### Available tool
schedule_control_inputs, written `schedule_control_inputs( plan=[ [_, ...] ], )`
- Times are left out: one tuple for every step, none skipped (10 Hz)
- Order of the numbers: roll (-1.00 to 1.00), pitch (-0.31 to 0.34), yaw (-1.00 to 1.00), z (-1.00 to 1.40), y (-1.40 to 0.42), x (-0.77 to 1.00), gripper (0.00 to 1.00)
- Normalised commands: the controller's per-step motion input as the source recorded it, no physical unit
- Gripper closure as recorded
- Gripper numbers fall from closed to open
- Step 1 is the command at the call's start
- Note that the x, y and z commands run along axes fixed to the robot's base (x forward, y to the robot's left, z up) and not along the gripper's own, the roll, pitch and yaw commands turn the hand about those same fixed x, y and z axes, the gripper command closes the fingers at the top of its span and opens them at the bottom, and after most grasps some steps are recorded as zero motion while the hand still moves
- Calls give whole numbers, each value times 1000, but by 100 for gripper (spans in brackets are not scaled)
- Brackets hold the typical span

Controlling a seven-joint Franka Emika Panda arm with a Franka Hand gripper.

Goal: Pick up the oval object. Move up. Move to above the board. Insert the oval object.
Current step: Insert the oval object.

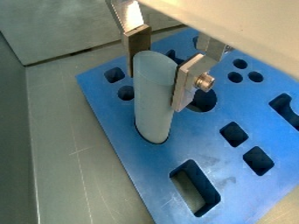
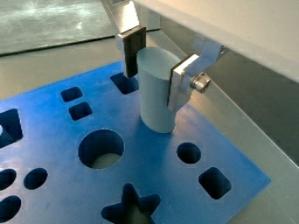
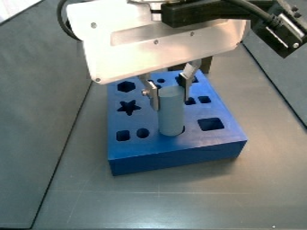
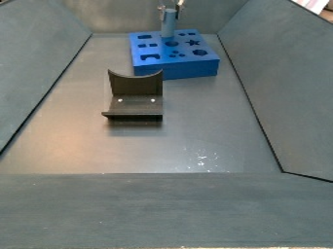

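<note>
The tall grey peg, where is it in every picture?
Wrist view: the oval object stands mid-frame between the gripper fingers.
Wrist view: mid-frame too, gripper around it.
Side view: centre, under the white gripper body.
Side view: tiny, at the top.
Shared landmark: the board, under the peg in every view.

1. No text, label, brand, number or sign can be read in any view.
2. The gripper, over the board, bears no legible marking.
</note>
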Motion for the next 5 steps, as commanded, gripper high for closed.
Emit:
schedule_control_inputs(
  plan=[
    [106, -193, 183, -777, 0, 54, 100],
    [153, -167, 209, -754, -17, 123, 100],
    [233, -159, 300, -677, -194, 160, 100],
    [226, -159, 311, -700, -269, 186, 100],
    [221, -154, 309, -709, -297, 197, 100]
  ],
)
